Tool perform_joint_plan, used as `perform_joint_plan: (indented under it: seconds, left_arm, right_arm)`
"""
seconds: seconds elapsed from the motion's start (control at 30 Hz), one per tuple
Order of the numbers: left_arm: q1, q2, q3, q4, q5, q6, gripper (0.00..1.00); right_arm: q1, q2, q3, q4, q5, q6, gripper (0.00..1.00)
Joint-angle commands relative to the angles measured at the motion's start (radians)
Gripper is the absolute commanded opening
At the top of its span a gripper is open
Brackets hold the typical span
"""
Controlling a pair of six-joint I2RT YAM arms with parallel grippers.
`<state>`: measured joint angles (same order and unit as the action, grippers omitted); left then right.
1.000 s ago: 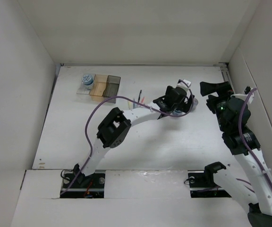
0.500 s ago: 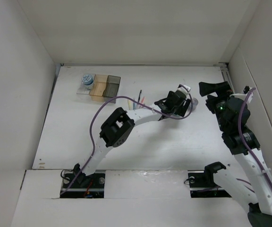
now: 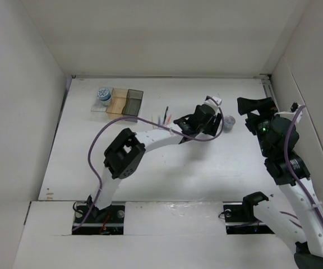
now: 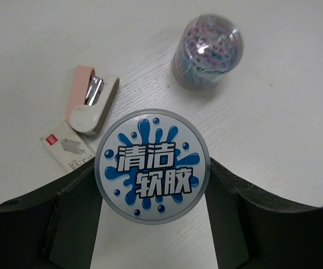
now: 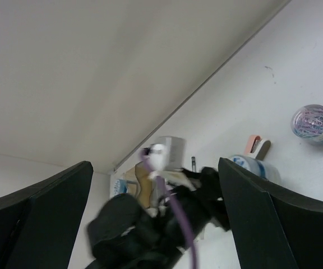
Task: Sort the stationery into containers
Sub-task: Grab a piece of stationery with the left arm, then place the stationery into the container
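Observation:
My left gripper (image 4: 152, 185) is shut on a round blue-and-white roll (image 4: 152, 165) with Chinese lettering on top, holding it above the table; in the top view the left gripper (image 3: 211, 124) is mid-table on the right and hides the roll. The roll also shows in the right wrist view (image 5: 255, 165). The three joined trays (image 3: 129, 102), clear, amber and dark grey, stand at the far left, with another blue-and-white roll (image 3: 103, 94) in the clear one. Thin pens (image 3: 166, 116) lie between the trays and my left gripper. My right gripper (image 3: 255, 106) is open and empty, raised at the right.
A clear jar of coloured paper clips (image 4: 207, 56) stands just beyond the held roll; it also shows in the top view (image 3: 229, 120). A pink-and-white stapler (image 4: 91, 103) and a small staple packet (image 4: 66, 147) lie to its left. White walls enclose the table.
My left arm has swung a little left with the roll, uncovering the paper clip jar in the top view. The right arm has barely moved.

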<state>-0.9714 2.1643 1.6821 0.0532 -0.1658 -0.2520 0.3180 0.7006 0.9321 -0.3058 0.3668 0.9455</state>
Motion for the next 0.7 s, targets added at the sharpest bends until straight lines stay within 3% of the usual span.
perform_joint_plan:
  seconds: [0.0,0.13,0.3,0.5,0.67]
  left_arm:
    - [-0.003,-0.253,-0.019,0.148,-0.030,-0.026,0.30]
    - [0.007,-0.371,-0.102,0.148,-0.116,-0.044,0.30]
    - [0.101,-0.536,-0.260,0.116,-0.240,-0.102,0.29]
    - [0.350,-0.675,-0.399,0.070,-0.302,-0.222,0.29]
    - [0.647,-0.690,-0.438,0.060,-0.219,-0.323,0.29]
  right_arm:
    - [0.009,-0.015,-0.006,0.042,0.011,-0.013,1.00]
    - [0.009,-0.015,-0.006,0.042,0.011,-0.013,1.00]
    - [0.009,-0.015,-0.024,0.065,-0.018,-0.013,1.00]
    - [0.009,0.005,-0.058,0.096,-0.051,-0.013,1.00]
    - [0.018,0.027,-0.078,0.119,-0.078,-0.004,1.00]
